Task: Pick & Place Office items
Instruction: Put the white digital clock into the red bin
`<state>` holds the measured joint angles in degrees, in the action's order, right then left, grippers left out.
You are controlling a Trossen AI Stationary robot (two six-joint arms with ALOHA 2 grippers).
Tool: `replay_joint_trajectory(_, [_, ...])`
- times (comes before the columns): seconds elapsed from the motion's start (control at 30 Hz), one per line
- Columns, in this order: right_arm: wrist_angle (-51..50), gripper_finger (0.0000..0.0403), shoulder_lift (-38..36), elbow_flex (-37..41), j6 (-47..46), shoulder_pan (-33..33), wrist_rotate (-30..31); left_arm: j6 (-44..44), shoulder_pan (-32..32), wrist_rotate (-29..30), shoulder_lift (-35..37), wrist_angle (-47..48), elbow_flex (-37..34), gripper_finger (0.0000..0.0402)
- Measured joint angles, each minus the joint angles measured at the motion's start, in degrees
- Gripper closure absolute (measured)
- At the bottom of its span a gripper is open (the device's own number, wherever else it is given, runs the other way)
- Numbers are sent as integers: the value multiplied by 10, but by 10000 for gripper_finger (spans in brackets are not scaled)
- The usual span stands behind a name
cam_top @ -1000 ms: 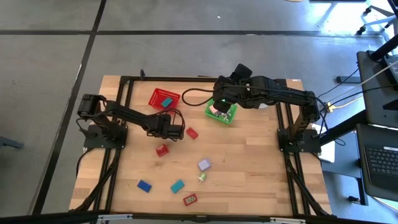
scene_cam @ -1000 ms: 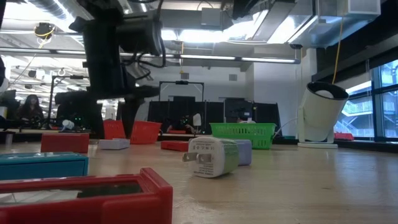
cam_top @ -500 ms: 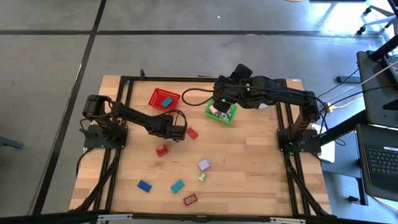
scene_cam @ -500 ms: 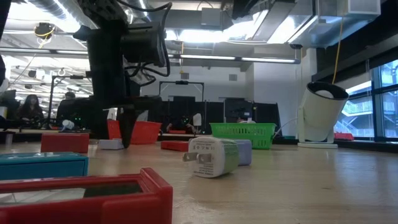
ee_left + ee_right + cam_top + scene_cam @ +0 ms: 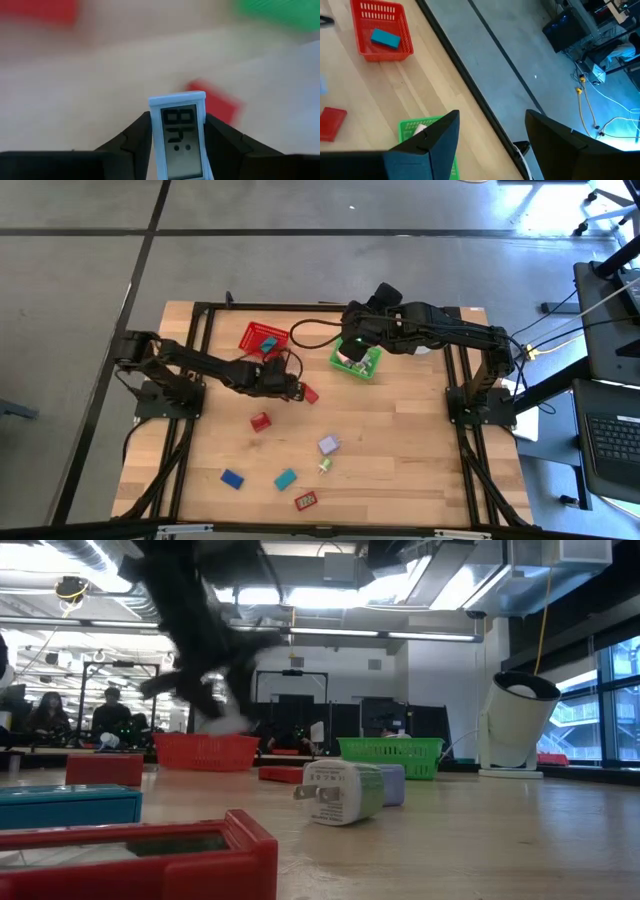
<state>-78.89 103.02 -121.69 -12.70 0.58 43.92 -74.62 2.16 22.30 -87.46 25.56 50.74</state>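
1. Since the earlier frames, the left gripper has lifted off the bench and swung toward the green basket; in the low view it has risen from the bench top to above the basket rim, and its arm base has turned.
2. Clamped between the left gripper's fingers is a pale blue piece with a small display, held upright with its face toward the wrist camera.
3. Just beside that gripper, on the side toward the green basket, a flat red piece lies on the bench; the left wrist view shows it just beyond the held piece.
4. Over the green basket hangs the right gripper, its jaws standing apart with nothing between them in the right wrist view; the basket's rim shows below them, with something white inside.
5. A teal piece lies inside the red basket.
6. Other pieces are spread over the near half of the bench, well apart from both grippers: a small red box, a lavender block, a white and green plug adapter, a teal block, a blue block and a red-framed piece.
7. Nothing lies between the left gripper and the red basket.
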Motion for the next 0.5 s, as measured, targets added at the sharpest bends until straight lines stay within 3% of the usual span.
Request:
replay_joint_trajectory(0.27, [11, 175, 0, 0, 1, 0, 2, 286, 0, 108, 99, -232, 1, 256])
replay_joint_trajectory(0.5, [18, 175, 0, 0, -4, 1, 13, 495, 0, 122, 164, -379, 1, 256])
